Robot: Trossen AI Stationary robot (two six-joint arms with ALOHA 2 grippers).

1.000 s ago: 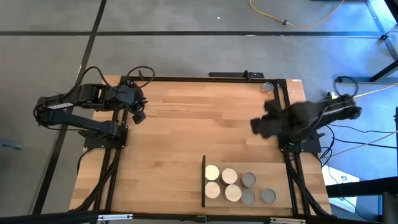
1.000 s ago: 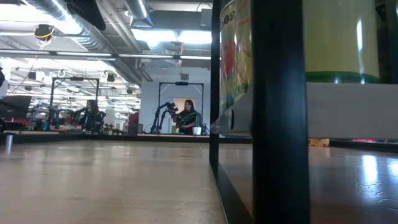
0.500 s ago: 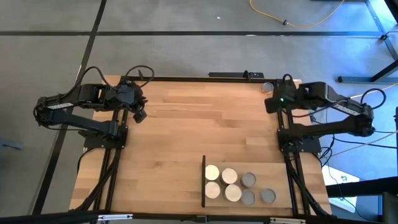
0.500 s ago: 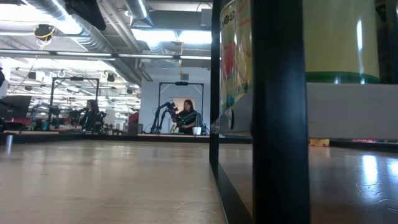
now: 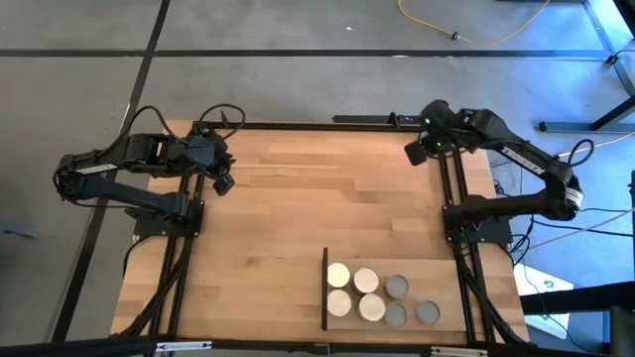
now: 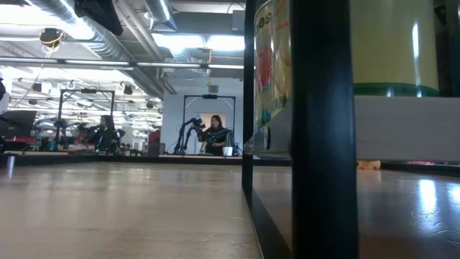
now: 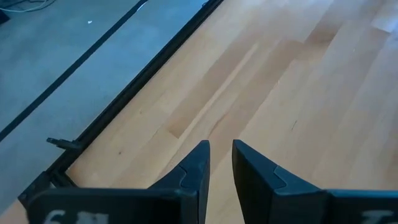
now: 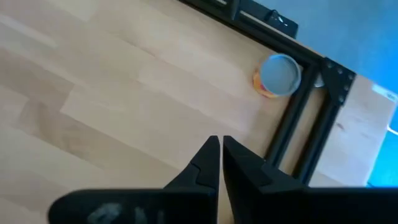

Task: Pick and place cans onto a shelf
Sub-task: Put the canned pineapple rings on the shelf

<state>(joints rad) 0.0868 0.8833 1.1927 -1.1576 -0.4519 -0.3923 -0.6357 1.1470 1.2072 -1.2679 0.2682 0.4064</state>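
— Which hand is at work, and how is it set?

— My right gripper (image 5: 415,154), in the upper right of the high view, over the far corner of the table (image 5: 298,218). Its fingers are almost together, only a slit between them, with nothing in it. In the right wrist view, the right gripper (image 8: 219,142) aims toward a lone can (image 8: 278,76) with a grey top and an orange side, standing against the black frame at the upper right.

— Why reach there?

— I judge it to be the last can off the shelf (image 5: 442,273), so that is where my hand belongs. To take it I would have to spread the fingers first.

— And the rest?

— Seven cans (image 5: 366,281) stand on the shelf at the lower middle of the high view. The cream tops are packed against its black upright edge (image 5: 326,288), and the grey tops (image 5: 397,288) sit toward the open side, so a free strip remains for one more.

— Your other hand?

— My left gripper (image 5: 224,184) waits at the upper left, with a narrow gap between its fingers and bare wood below, clear of the right arm's path.

— Any labels?

— In the low view a can (image 6: 392,43) shows a pale yellow wrap with a green band. A neighbour's coloured label (image 6: 264,65) carries letters at the top, but they are cut off by the black post (image 6: 320,129), so I cannot read them.
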